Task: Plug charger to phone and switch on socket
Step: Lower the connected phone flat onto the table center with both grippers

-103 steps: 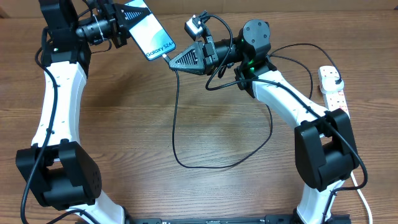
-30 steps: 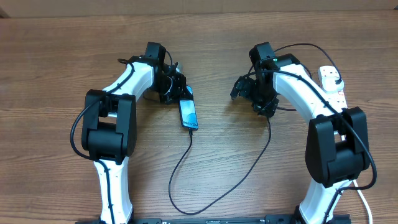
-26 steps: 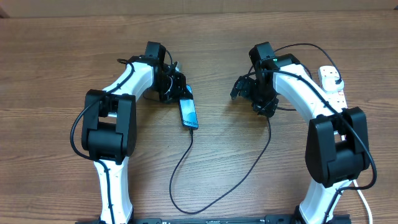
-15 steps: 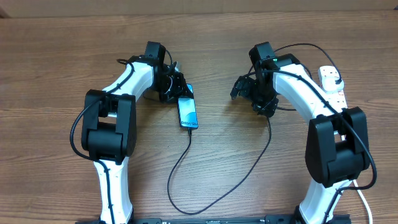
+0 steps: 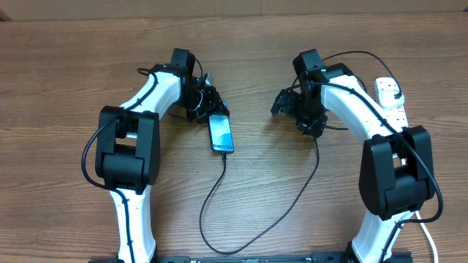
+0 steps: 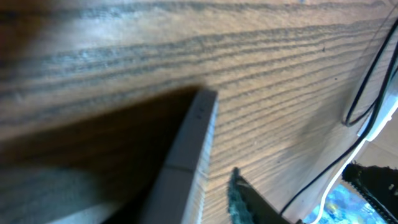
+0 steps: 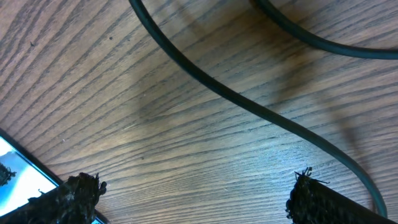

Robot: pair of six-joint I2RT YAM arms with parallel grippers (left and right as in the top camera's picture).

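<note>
The phone (image 5: 221,134) lies flat on the table with its light blue screen up. The charger (image 5: 213,196), a thin black cable, is plugged into the phone's near end, loops toward the table's front and climbs to the right under my right arm. My left gripper (image 5: 213,111) sits low at the phone's far end. In the left wrist view the phone's grey edge (image 6: 189,155) stands apart from one of the fingers (image 6: 239,196), with bare wood between, so the jaws are open. My right gripper (image 5: 282,103) hangs open over the cable (image 7: 249,102), holding nothing. The white socket (image 5: 393,104) lies at the far right.
The right arm's body stands between its gripper and the socket. A white cord (image 5: 426,237) trails off at the table's front right corner. Both arm bases take up the front corners.
The left jaws have spread and let the phone go. The phone, held up in my left gripper a few seconds ago, now lies flat with its screen up. The right arm has come down and opened its gripper.
</note>
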